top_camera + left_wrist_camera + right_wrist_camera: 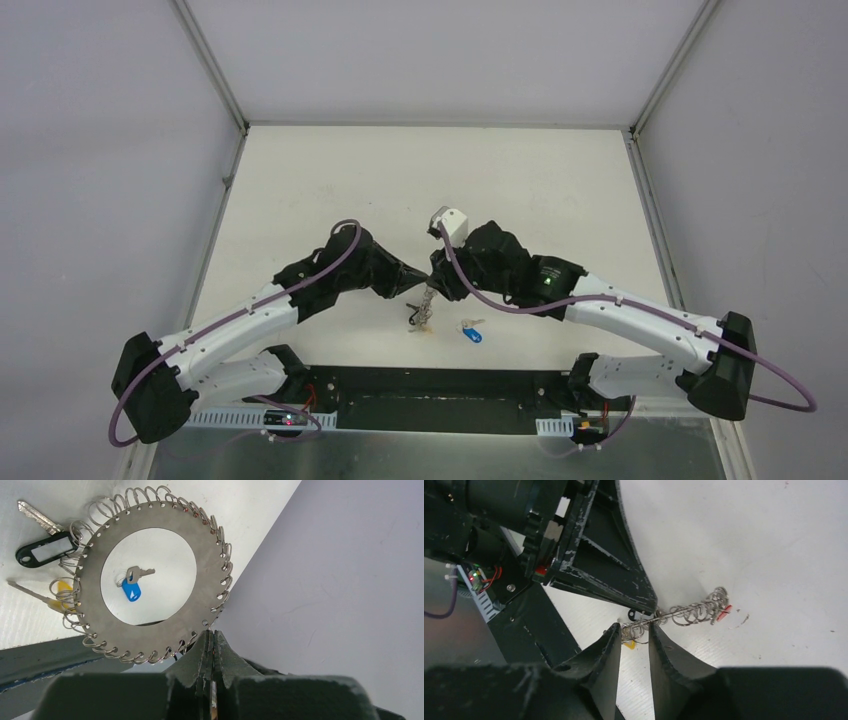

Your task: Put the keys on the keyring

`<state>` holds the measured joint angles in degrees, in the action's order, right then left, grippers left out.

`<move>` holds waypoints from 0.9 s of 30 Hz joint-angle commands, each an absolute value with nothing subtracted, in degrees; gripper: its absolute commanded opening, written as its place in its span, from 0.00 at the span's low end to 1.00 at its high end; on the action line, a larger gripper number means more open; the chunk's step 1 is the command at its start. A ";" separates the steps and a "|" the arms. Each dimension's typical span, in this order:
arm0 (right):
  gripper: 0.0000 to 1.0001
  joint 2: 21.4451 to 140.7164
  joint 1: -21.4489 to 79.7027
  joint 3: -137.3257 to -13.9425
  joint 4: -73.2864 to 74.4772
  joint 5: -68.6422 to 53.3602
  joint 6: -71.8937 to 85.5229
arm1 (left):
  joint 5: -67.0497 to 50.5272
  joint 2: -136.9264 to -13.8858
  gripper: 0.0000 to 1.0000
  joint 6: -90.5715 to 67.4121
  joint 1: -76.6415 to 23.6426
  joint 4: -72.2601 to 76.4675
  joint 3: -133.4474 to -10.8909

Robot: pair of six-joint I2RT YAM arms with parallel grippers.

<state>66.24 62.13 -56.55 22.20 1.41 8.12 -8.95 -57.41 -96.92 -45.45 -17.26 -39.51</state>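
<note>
The keyring (150, 525) is a flat metal disc with a large hole and many small wire rings round its rim. My left gripper (212, 632) is shut on its upper edge and holds it upright above the table (424, 305). The yellow-tagged key (62, 591) hangs from a rim ring on the left. The blue-tagged key (132, 586) lies loose on the table, seen through the hole, and also shows in the top view (472, 331). My right gripper (633, 626) is open, its fingertips either side of the rim rings (641, 627) above the yellow tag (629, 644).
A black-tagged key (42, 551) hangs from a rim ring at the disc's lower edge. A small red piece (724, 612) shows at the disc's far edge. The black base rail (440, 395) runs along the table's near edge. Grey walls enclose the white table (540, 190).
</note>
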 commanded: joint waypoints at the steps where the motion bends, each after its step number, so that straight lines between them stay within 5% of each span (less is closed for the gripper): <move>1: 0.28 67.87 62.49 -57.13 18.71 -5.15 7.49 | -8.88 -55.12 0.00 -103.96 -46.14 -14.13 -39.15; 14: 0.30 65.85 60.80 -53.34 20.48 -0.56 17.84 | -9.79 -53.78 0.00 -103.71 -46.14 -13.06 -36.81; 27: 0.42 63.87 51.94 -44.76 7.81 -18.41 43.85 | -9.75 -53.48 0.00 -103.80 -46.14 -12.25 -35.95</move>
<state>65.30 52.95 -47.46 17.43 -11.29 32.40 -9.28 -54.94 -98.48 -45.45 -14.92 -36.03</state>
